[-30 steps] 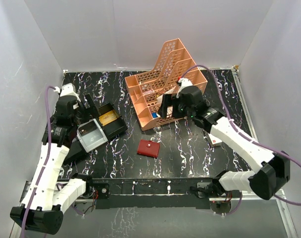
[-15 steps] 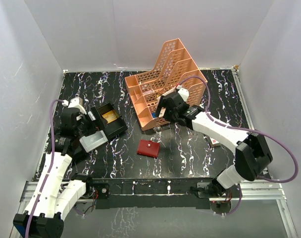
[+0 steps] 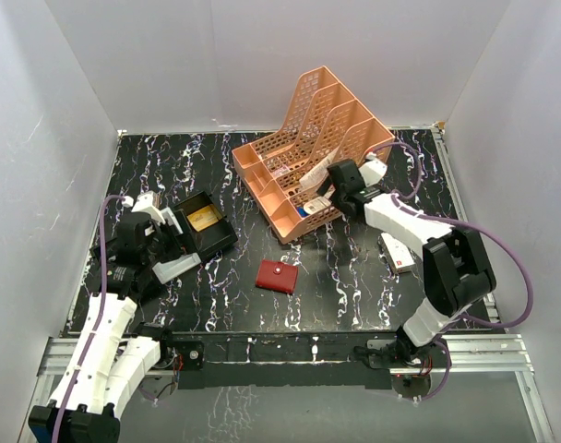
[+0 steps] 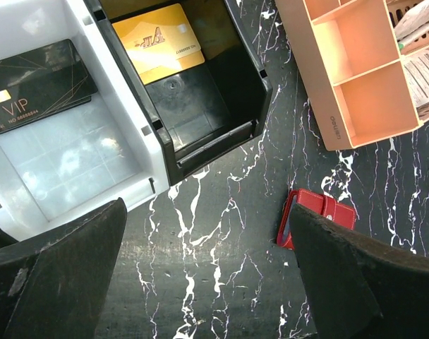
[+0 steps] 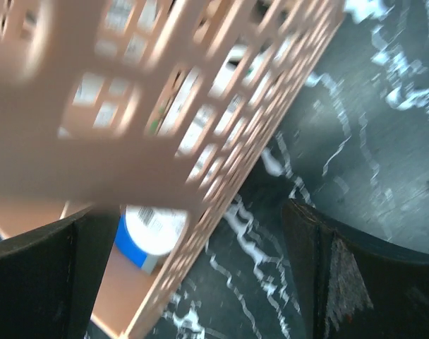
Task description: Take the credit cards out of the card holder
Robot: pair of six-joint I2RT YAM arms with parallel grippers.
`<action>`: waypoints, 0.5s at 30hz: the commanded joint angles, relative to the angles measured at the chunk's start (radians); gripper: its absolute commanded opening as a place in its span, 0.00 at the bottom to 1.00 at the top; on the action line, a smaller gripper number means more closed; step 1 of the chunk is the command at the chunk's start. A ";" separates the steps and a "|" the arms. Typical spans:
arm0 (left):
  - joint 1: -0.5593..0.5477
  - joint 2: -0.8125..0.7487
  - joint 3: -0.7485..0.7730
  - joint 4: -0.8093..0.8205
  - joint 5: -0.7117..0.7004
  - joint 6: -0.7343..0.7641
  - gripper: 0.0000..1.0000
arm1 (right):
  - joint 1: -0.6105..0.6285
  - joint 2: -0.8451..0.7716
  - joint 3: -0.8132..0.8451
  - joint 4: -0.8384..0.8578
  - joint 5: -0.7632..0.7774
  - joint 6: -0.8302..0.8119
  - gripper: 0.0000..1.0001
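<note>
The red card holder (image 3: 277, 276) lies snapped shut on the black marbled table, and the left wrist view catches it beside the right finger (image 4: 317, 215). A pale card edge shows at its side. A gold credit card (image 4: 158, 42) lies in the black tray (image 3: 218, 238). A black VIP card (image 4: 35, 82) rests on the white insert (image 3: 174, 266). My left gripper (image 3: 173, 242) (image 4: 207, 240) hovers open over the trays. My right gripper (image 3: 319, 199) (image 5: 190, 240) is open at the front of the orange organiser (image 3: 304, 148), holding nothing.
The orange mesh organiser holds papers and a blue-and-white container (image 5: 147, 232). A small white box with a red mark (image 3: 398, 252) lies under the right forearm. White walls close in the table on three sides.
The right arm has come down, and the organiser has turned and shifted with it. The left arm has drawn down toward the near edge.
</note>
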 commanded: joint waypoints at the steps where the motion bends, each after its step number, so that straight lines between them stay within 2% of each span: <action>1: 0.007 -0.012 -0.011 0.026 0.043 0.026 0.99 | -0.122 -0.010 0.012 0.086 0.056 -0.059 0.98; 8: 0.007 -0.012 -0.024 0.059 0.100 0.020 0.99 | -0.291 0.061 0.084 0.099 -0.034 -0.234 0.98; 10: 0.008 -0.010 -0.022 0.064 0.110 0.019 0.99 | -0.342 0.100 0.122 0.123 -0.103 -0.301 0.98; 15: 0.008 -0.003 -0.022 0.084 0.154 0.017 0.99 | -0.447 0.255 0.347 0.030 -0.159 -0.404 0.98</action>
